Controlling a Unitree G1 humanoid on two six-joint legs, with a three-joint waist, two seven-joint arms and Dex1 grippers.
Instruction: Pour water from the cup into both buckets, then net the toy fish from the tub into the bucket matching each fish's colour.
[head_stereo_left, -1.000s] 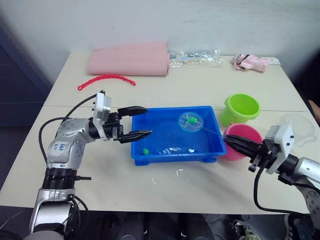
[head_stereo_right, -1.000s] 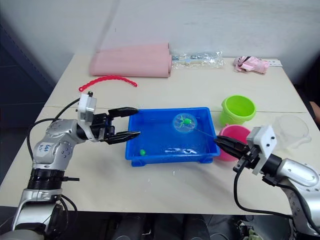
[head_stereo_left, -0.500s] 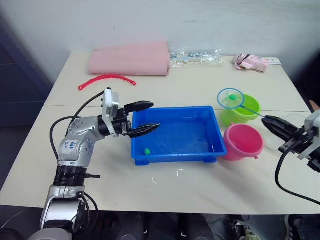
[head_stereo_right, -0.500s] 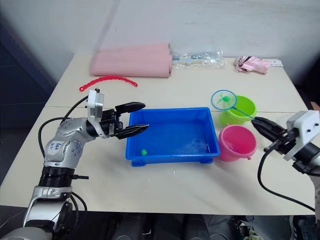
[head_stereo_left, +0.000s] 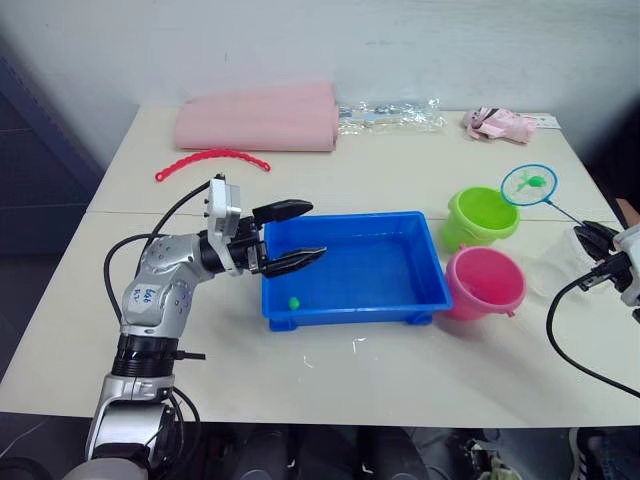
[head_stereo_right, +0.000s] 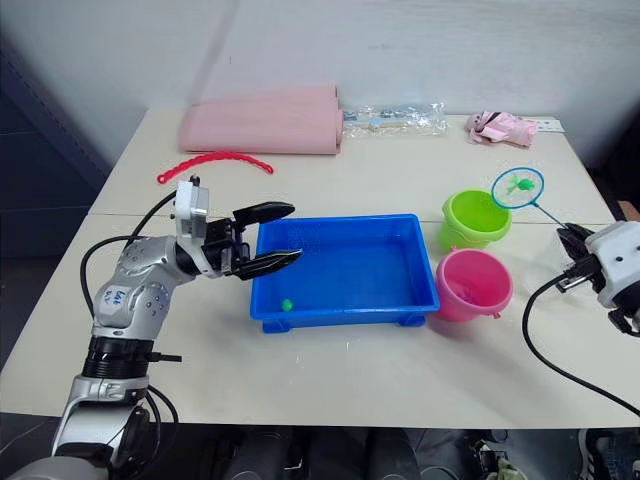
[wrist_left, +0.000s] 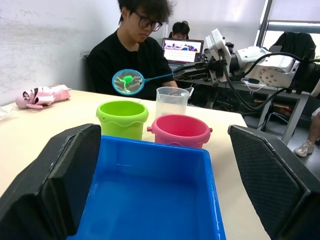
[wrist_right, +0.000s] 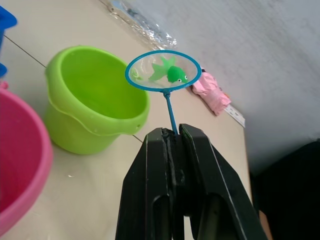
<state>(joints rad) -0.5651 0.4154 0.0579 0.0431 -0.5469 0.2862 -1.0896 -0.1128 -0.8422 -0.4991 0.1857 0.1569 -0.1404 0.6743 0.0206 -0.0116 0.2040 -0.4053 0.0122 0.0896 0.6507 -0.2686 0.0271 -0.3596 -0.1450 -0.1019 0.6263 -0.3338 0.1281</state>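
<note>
Over the table (head_stereo_left: 400, 170) — right tool (wrist_right: 172, 131) holds net (wrist_right: 163, 70) — hoop toward wall

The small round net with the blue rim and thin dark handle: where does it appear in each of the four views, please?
Left eye view: the small round blue-rimmed net, green toy fish inside, is at the far right, held up beside the lime green plastic bucket.
Right eye view: the same, far right.
Left wrist view: upper middle, above that bucket.
Right wrist view: centre, its handle clamped in the right tool.
Shared landmark: the lime green bucket.
</note>
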